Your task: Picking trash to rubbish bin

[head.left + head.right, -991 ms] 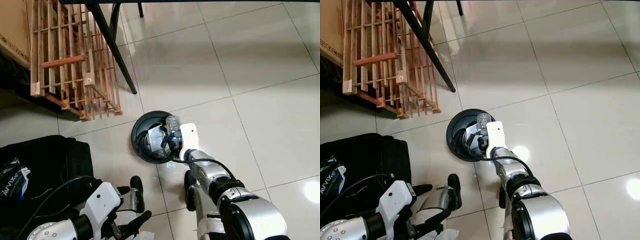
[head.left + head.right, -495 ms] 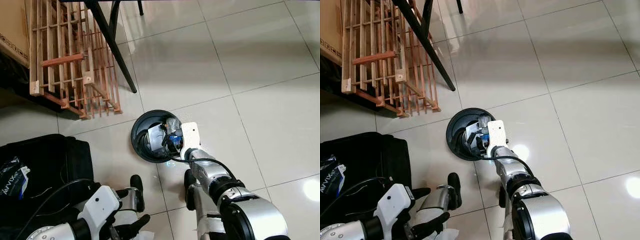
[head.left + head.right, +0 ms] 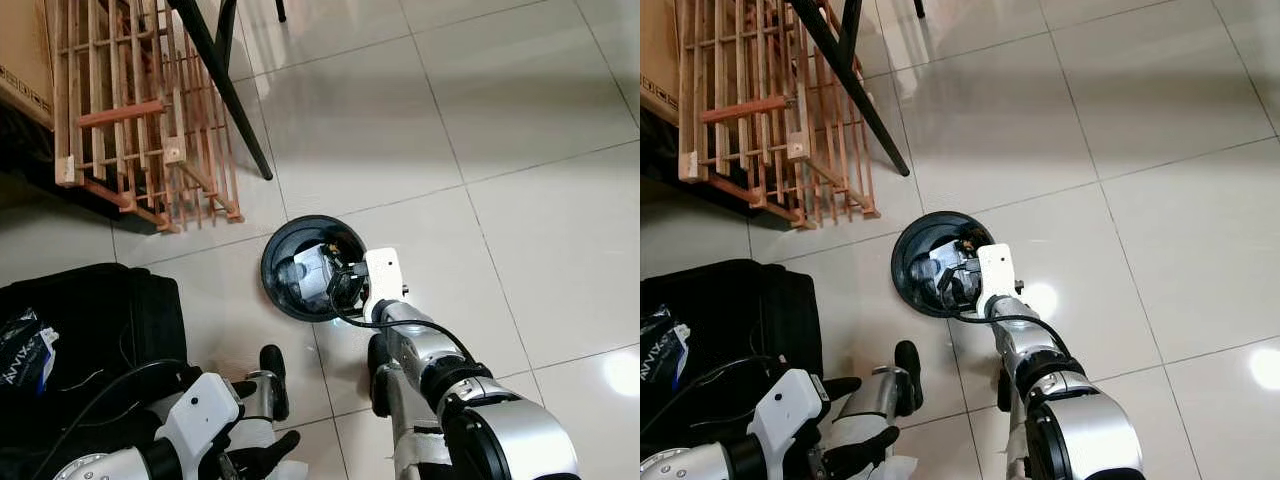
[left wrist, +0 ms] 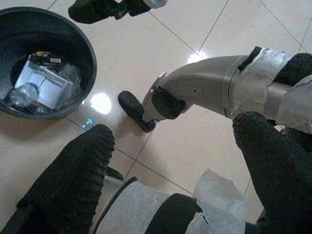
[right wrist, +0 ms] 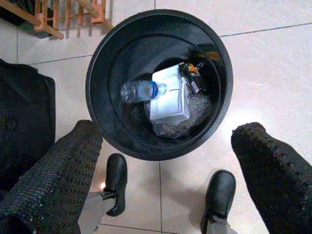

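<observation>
- the left gripper (image 4: 170, 165) hangs low by the robot's left side, jaws spread wide and holding nothing; it looks idle, parked out of the way while the other arm works.
- two black shoes (image 5: 115, 183) stand on the tiled floor (image 3: 520, 120) just short of the bin, one to each side of it, so the robot stands right up against the bin to drop things straight down.
- the right gripper (image 5: 165, 161) is held over the near rim of the bin (image 3: 272, 278), jaws wide apart and empty, pointing down into the opening; judging by that, the drop is done and nothing is left in hand.
- the trash lies at the bottom of the bin: one clear bottle (image 5: 139, 90) with a blue cap on its side, one white box (image 5: 169, 100) beside it and touching it, some crumpled clear wrap (image 5: 170, 127) under the box, and one small dark item (image 5: 193, 78) at the box's far corner that i cannot identify.
- one black bag (image 3: 95, 330) sits on the floor to the robot's left, near the bin but apart from it.
- farther off, one wooden rack (image 3: 130, 110) leans on the floor, with a black table leg (image 3: 225, 95) slanting just beside it.
</observation>
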Motion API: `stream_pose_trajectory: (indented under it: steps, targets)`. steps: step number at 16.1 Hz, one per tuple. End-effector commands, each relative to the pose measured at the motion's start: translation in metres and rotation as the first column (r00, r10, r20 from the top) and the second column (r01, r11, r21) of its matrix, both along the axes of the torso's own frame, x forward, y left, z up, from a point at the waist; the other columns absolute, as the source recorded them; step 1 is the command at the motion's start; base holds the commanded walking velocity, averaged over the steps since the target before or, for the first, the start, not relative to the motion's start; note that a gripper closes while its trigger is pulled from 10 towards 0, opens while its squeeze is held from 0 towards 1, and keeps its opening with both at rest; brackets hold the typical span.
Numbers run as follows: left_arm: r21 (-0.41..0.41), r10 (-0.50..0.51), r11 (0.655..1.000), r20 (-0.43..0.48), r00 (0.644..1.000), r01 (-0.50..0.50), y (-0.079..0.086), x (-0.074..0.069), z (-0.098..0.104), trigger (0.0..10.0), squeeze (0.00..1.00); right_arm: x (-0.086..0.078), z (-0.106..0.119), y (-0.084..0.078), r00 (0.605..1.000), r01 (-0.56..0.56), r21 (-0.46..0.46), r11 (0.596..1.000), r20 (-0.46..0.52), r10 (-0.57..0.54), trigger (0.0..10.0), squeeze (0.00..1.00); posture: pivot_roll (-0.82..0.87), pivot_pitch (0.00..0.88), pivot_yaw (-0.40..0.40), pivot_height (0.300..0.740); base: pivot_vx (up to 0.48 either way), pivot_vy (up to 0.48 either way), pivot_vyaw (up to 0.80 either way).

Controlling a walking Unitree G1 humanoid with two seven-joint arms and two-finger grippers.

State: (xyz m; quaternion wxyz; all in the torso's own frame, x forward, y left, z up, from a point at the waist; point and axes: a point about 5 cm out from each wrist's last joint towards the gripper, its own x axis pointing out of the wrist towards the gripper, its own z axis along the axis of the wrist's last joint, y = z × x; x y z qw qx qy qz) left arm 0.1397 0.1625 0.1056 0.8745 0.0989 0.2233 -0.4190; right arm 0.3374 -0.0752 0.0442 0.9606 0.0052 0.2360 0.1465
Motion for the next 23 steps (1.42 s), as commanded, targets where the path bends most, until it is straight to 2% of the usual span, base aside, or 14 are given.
stream_pose_trajectory:
  steps: [1,5,6,7,9,13,16,17,19,23]
  targets:
    - [0.011,-0.001,1.0,-0.05,0.999,0.001,0.0,-0.007,-0.008,10.0,0.0,-0.014,-0.018,0.001,0.998,-0.005,0.005,1.0,-0.068,0.006,10.0,1.0,0.27,0.596,0.089,0.74,0.0,0.0,0.0]
    - [0.009,-0.001,1.0,-0.032,0.999,0.001,-0.002,-0.001,-0.009,10.0,0.0,-0.011,-0.015,-0.007,0.999,0.005,-0.024,1.0,-0.039,-0.006,10.0,1.0,0.26,0.575,0.086,0.74,0.0,0.0,0.0]
    - [0.007,-0.002,1.0,-0.026,1.0,0.002,-0.002,0.001,-0.01,10.0,0.0,-0.009,-0.013,-0.009,1.0,-0.002,-0.049,0.999,-0.014,0.002,10.0,0.31,0.25,0.565,0.085,0.74,0.0,0.0,0.0]
    - [0.004,-0.002,1.0,-0.016,1.0,0.002,-0.004,0.005,-0.01,10.0,0.0,-0.007,-0.011,-0.012,1.0,-0.002,-0.081,0.997,0.021,0.004,10.0,0.0,0.25,0.544,0.081,0.74,0.0,0.0,0.0]
    - [-0.002,-0.002,1.0,0.017,1.0,0.002,-0.007,0.016,-0.011,10.0,0.0,-0.003,-0.003,-0.02,0.994,0.007,-0.13,0.991,0.107,0.007,10.0,0.0,0.23,0.501,0.078,0.74,0.0,0.0,0.0]
    - [-0.018,-0.009,1.0,0.073,0.997,0.01,-0.013,0.039,-0.011,10.0,0.0,0.004,0.011,-0.035,0.971,0.045,-0.135,0.99,0.237,-0.012,10.0,0.0,0.18,0.422,0.075,0.74,0.0,0.0,0.0]
    - [-0.029,-0.006,1.0,0.143,0.99,0.01,-0.019,0.063,-0.009,10.0,0.0,0.004,0.029,-0.049,0.93,0.062,-0.128,0.99,0.366,-0.011,10.0,0.0,0.14,0.338,0.09,0.74,0.0,0.0,0.0]
    - [-0.031,-0.006,0.999,0.15,0.989,0.011,-0.02,0.066,-0.009,10.0,0.0,0.004,0.031,-0.051,0.926,0.066,-0.125,0.99,0.378,-0.014,10.0,0.0,0.13,0.33,0.092,0.74,0.0,0.0,0.0]
    - [-0.049,-0.008,0.999,0.214,0.977,0.019,-0.029,0.085,-0.003,10.0,0.0,-0.005,0.048,-0.062,0.884,0.082,-0.124,0.989,0.467,-0.014,10.0,0.0,0.09,0.256,0.107,0.74,0.0,0.0,0.0]
    - [-0.111,0.04,0.994,0.263,0.964,-0.011,-0.04,0.104,0.004,10.0,0.0,-0.021,0.07,-0.069,0.844,0.145,-0.09,0.985,0.531,-0.076,10.0,0.0,0.04,0.194,0.118,0.74,0.0,0.0,0.0]
